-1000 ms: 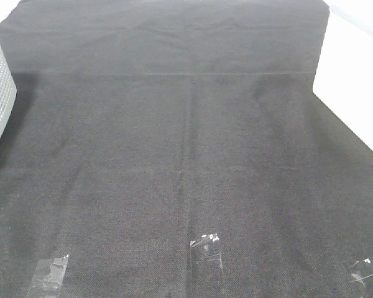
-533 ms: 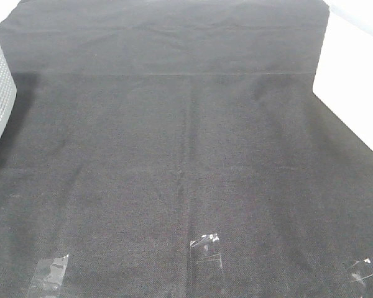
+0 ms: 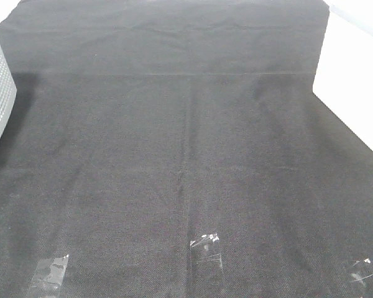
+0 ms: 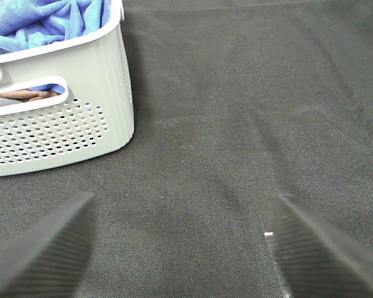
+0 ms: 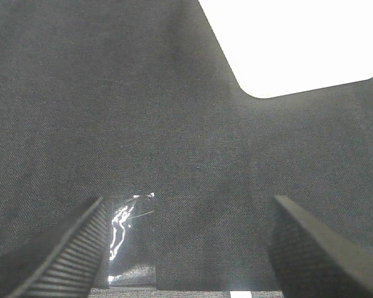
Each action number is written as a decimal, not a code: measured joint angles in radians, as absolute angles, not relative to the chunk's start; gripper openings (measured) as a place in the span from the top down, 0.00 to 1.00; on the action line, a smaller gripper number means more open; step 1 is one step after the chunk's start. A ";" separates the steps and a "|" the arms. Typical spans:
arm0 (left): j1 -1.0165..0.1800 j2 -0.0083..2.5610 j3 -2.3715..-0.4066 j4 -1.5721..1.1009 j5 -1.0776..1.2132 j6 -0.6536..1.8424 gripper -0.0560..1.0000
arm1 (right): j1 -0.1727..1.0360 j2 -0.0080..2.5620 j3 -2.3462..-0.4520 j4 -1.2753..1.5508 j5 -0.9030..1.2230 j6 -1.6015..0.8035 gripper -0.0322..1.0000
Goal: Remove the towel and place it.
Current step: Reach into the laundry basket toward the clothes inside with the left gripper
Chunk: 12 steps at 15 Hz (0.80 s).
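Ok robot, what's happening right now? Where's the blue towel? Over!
Left gripper open, empty. Right gripper open, empty. Towel bunched inside the pale basket, not yet lifted. Nothing seen in the way.

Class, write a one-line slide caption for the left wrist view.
Open left gripper hovers over black cloth near a pale basket holding the blue towel.

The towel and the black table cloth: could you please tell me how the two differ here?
The towel is bright blue; the table cloth is black. The towel lies bunched inside the pale basket; the table cloth lies spread flat. The towel shows only in the left wrist view; the table cloth appears in every view. Both are fabric.
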<state>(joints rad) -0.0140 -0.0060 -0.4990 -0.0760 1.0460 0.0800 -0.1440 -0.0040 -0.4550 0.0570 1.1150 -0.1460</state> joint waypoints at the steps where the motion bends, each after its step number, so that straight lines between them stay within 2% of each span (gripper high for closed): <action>1: -0.014 -0.006 -0.499 -0.076 1.046 0.080 0.15 | -0.144 -0.004 -0.455 0.057 1.115 -0.146 0.30; 2: -0.014 -0.006 -0.499 -0.076 1.046 0.080 0.07 | -0.144 -0.004 -0.455 0.057 1.115 -0.146 0.30; 4: -0.014 -0.006 -0.499 -0.076 1.046 0.081 0.02 | -0.144 -0.004 -0.455 0.057 1.115 -0.146 0.30; 12: -0.014 -0.006 -0.499 -0.076 1.046 0.081 0.01 | -0.144 -0.004 -0.455 0.057 1.115 -0.146 0.30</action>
